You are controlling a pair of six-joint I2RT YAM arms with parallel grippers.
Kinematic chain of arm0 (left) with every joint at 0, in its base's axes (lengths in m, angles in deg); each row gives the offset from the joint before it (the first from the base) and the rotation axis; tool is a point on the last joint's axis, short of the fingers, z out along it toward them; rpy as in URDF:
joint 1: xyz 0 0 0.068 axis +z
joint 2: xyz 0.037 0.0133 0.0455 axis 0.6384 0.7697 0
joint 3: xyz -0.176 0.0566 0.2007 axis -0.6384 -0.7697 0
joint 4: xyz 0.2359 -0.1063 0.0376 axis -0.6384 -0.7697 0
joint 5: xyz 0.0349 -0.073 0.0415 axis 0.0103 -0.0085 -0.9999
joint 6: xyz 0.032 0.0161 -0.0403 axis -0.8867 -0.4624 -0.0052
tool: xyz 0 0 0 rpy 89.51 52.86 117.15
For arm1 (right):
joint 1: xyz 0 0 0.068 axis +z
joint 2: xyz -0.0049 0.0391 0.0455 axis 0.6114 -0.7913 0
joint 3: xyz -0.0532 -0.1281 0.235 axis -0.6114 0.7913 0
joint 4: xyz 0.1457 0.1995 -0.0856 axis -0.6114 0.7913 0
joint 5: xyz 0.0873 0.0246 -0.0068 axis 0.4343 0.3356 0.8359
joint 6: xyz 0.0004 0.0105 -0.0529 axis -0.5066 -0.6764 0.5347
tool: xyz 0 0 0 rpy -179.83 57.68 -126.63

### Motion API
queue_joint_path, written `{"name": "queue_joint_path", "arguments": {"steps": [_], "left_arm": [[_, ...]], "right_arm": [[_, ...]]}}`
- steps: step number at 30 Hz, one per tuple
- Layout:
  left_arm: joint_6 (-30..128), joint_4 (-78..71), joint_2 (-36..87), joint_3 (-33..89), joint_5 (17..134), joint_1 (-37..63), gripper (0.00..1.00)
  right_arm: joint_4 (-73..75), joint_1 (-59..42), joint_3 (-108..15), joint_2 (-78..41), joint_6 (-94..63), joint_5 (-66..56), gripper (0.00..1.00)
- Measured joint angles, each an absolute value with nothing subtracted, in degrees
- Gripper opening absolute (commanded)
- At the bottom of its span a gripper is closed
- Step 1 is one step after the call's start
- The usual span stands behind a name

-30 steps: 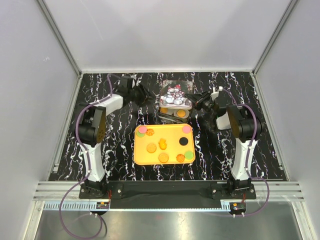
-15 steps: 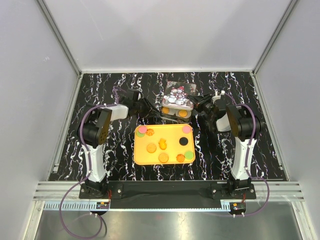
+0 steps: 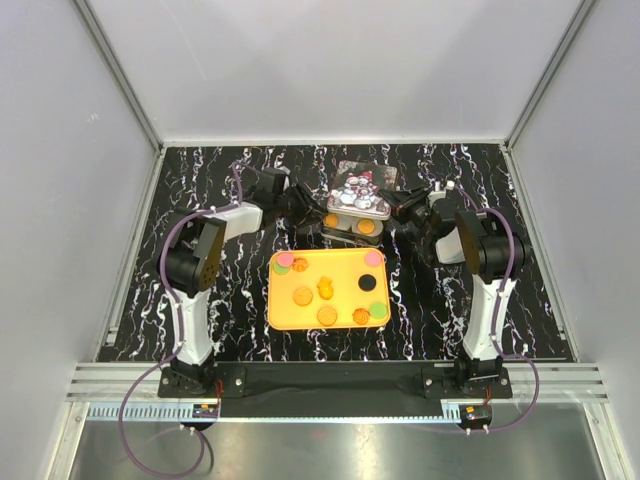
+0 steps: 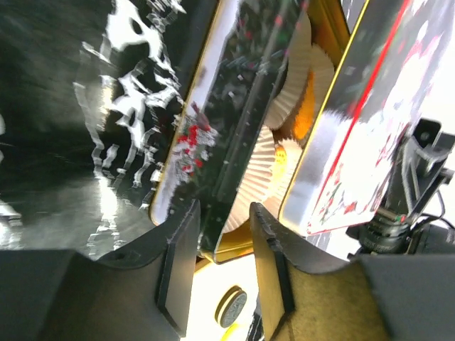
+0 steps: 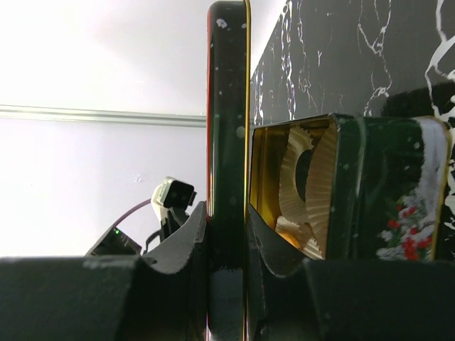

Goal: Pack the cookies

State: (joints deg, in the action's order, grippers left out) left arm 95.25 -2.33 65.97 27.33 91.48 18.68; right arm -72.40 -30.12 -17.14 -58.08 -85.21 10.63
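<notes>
Several cookies (image 3: 326,315) in orange, pink, green and black lie on the yellow tray (image 3: 285,318). Two orange cookies (image 3: 365,227) sit in white paper cups inside the open dark tin (image 3: 350,236). They also show in the left wrist view (image 4: 302,114). My right gripper (image 3: 400,207) is shut on the edge of the snowman lid (image 3: 357,188) and holds it over the tin's far part. In the right wrist view the lid (image 5: 227,106) stands edge-on between the fingers, next to the tin (image 5: 355,185). My left gripper (image 3: 300,205) is open, its fingers (image 4: 178,270) straddling the tin's left corner (image 4: 217,213).
The tin stands just behind the tray on the black marbled table (image 3: 200,300). White walls close in the table at the back and both sides. One dark cookie (image 4: 233,307) on the tray shows between my left fingers.
My left gripper has moved right, from beside the tin up to its left corner. My right gripper still holds the lid, shifted slightly back and right.
</notes>
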Motion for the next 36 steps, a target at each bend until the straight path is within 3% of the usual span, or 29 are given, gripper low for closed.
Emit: {"name": "queue_joint_path", "arguments": {"steps": [16, 24, 36], "left_arm": [[99.8, 4.7, 67.0, 24.1, 94.4, 17.0, 0.35], [100.4, 7.2, 67.0, 22.5, 96.9, 16.9, 0.29], [94.7, 5.9, 60.9, 15.6, 100.2, 20.5, 0.31]], "right_arm": [[-72.6, -31.3, -15.5, -55.4, -83.8, 11.7, 0.0], [-72.6, -31.4, -15.3, -55.4, -83.8, 12.1, 0.0], [-72.6, -31.9, -15.3, -55.4, -83.5, 13.7, 0.0]]}}
